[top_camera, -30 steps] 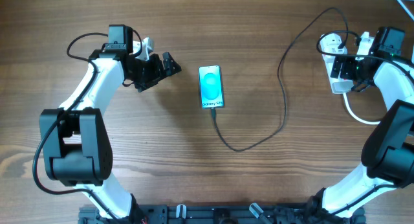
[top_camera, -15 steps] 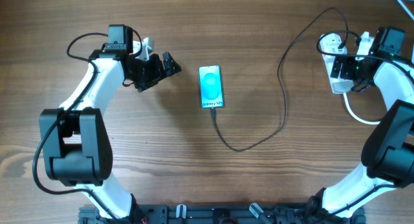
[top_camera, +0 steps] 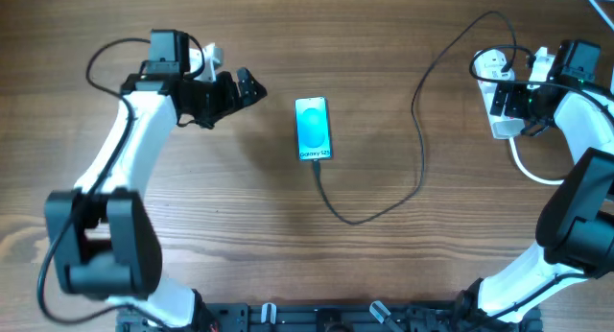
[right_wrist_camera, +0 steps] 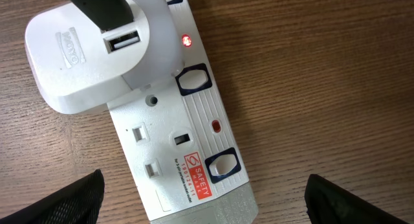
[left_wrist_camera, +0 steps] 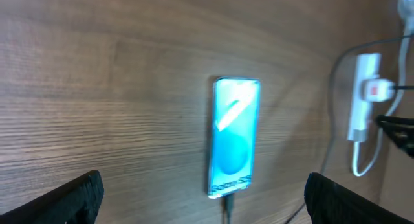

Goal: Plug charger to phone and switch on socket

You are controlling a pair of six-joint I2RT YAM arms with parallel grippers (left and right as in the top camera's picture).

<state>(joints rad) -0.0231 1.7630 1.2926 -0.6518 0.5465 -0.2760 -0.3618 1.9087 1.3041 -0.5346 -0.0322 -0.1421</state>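
Lying flat mid-table, the phone (top_camera: pixel 314 129) has the charger (top_camera: pixel 357 220) cable at its bottom edge, its white plug head (right_wrist_camera: pixel 84 49) seated in the socket (right_wrist_camera: pixel 187 153) at far right, where a red lamp (right_wrist_camera: pixel 186 40) glows, so the link looks made. Right gripper (top_camera: pixel 516 104) hangs over the socket, fingers apart, empty. Left gripper (top_camera: pixel 235 89), left of the phone, is spread and empty too.

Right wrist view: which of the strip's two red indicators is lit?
The indicator beside the white plug head glows bright red; the other indicator, between the two switches, is dull.
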